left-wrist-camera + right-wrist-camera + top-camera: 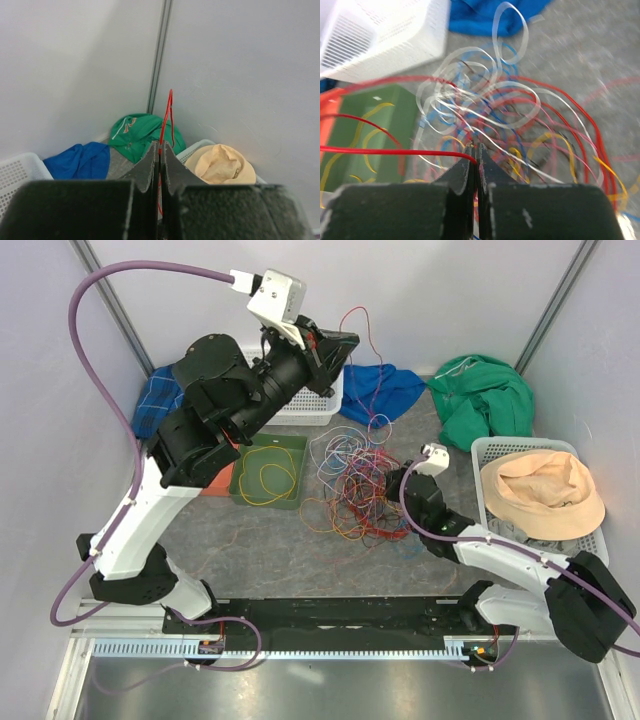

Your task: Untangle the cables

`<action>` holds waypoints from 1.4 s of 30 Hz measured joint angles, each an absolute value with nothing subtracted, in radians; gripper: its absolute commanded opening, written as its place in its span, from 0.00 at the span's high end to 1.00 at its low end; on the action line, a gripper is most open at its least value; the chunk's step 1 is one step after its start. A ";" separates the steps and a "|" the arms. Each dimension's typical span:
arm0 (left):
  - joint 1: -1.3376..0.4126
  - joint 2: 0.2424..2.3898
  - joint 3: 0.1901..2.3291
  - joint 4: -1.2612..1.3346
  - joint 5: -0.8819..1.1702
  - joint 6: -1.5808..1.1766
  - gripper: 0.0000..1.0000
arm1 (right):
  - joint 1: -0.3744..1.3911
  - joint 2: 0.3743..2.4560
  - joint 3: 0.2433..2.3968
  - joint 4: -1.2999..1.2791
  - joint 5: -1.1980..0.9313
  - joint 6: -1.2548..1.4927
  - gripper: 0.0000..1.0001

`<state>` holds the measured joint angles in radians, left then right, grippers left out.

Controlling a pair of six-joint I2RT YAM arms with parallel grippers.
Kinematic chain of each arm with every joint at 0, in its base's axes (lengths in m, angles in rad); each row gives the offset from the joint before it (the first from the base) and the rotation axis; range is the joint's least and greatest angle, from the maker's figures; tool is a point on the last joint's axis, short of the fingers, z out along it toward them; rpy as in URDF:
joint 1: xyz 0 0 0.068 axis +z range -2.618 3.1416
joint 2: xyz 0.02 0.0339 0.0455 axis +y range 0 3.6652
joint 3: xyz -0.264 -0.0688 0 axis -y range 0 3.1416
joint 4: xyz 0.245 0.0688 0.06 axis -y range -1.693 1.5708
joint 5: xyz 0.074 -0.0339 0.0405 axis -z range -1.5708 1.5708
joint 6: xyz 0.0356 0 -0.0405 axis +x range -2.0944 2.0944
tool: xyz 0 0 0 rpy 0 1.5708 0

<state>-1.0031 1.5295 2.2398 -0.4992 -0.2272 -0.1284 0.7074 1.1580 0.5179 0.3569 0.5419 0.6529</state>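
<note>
Overhead, a grey speckled tabletop (260, 550) sits boxed in by pale walls (450, 290), with metal corner posts (555, 300) rising at the back.

The cables (350, 485) lie in a loose heap at the middle of the tabletop. It is a knot of red, orange, blue, white and purple loops, slightly longer along the 12-to-6 line than across. One red cable (165, 117) climbs out of the heap toward 12 o'clock. It rises to the left gripper (322, 340), which is held high over the back of the cell with its jaws pressed together on that cable. In the left wrist view the cable stands nearly upright above the tips.

The right gripper (398, 480) is at the heap's 3 o'clock edge with its jaws together. A red strand (395, 151) runs in from 9 o'clock to the seam; whether it is pinched I cannot tell.

At 9 o'clock of the heap is a green tray (270, 438) holding yellow cables (270, 478). A white basket (300, 410) at 11 o'clock is partly covered by the left arm. A blue cloth (385, 390) lies at 12 and a green cloth (485, 400) at 1. A second basket (490, 450) at 3 holds a tan hat (540, 490).
</note>
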 measured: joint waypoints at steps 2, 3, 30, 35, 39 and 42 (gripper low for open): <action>-1.003 1.528 2.246 -0.487 -0.243 -0.114 0.98 | 0.699 1.143 0.492 0.323 0.542 0.683 1.00; -1.003 1.526 2.247 -0.472 -0.253 -0.105 0.98 | 0.697 1.135 0.471 0.302 0.540 0.699 1.00; -1.003 1.576 2.327 -0.284 -0.340 0.031 0.98 | 0.690 0.597 0.382 0.105 0.313 0.661 0.02; -1.003 1.600 2.323 -0.308 -0.344 0.035 0.98 | 0.691 0.575 0.461 0.170 0.166 0.595 0.02; -1.003 1.600 2.323 -0.308 -0.344 0.035 0.98 | 0.691 0.624 0.464 0.194 0.063 0.566 0.03; -1.003 1.600 2.323 -0.311 -0.344 0.035 0.98 | 0.691 0.677 0.464 0.221 0.010 0.557 0.03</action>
